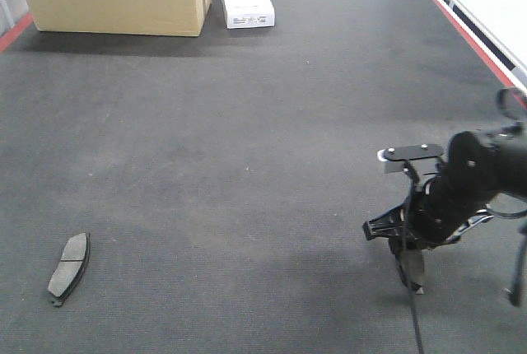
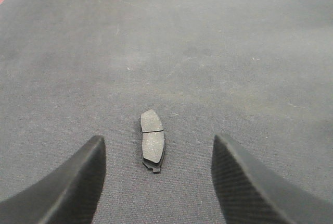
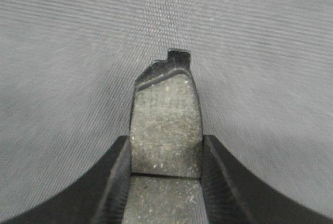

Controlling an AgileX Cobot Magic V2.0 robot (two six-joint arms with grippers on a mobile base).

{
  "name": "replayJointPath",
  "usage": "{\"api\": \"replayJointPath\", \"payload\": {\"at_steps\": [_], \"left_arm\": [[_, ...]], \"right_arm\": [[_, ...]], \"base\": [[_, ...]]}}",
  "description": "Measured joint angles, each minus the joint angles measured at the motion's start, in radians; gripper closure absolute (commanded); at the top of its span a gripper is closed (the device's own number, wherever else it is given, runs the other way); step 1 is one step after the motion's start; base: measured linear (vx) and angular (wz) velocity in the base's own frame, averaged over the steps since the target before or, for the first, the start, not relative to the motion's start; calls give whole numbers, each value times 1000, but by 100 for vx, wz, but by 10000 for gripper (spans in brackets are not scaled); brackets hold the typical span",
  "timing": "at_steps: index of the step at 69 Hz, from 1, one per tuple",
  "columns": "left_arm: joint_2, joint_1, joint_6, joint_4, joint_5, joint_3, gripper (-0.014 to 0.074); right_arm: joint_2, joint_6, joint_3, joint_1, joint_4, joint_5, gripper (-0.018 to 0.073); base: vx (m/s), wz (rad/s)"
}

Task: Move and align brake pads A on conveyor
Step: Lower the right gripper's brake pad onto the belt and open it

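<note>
a brake pad [image 3: 165, 114] is clamped by the right gripper [image 3: 166, 148]. another pad [image 2: 152, 141] is framed on the conveyor [image 2: 234, 52] by the parted left gripper [image 2: 157, 146].

A flat grey speckled brake pad [image 3: 165, 120] is pinched dead centre between the black right gripper's [image 3: 166, 151] fingers [image 3: 114, 182]. A thin groove [image 3: 166, 174] is seen low in the frame, with a darker backing tab [image 3: 177, 60] up top. Everything else is filled by dark grey felt-like belt [image 3: 62, 52].
</note>
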Motion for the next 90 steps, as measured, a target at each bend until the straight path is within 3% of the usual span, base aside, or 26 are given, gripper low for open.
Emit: {"api": "replayJointPath", "payload": {"at_steps": [9, 21, 31, 48, 90], "left_arm": [[0, 0, 0, 0, 0, 0, 157], [0, 0, 0, 0, 0, 0, 157], [0, 0, 0, 0, 0, 0, 157], [0, 0, 0, 0, 0, 0, 157], [0, 0, 0, 0, 0, 0, 157]], "right_arm": [[65, 0, -45, 0, 0, 24, 376], [105, 2, -68, 0, 0, 32, 160], [98, 1, -71, 0, 0, 27, 62], [-82, -4, 0, 0, 0, 26, 54], [-945, -4, 374, 0, 3, -93, 54]], "base": [[0, 0], [0, 0], [0, 0], [0, 0], [0, 0]]}}
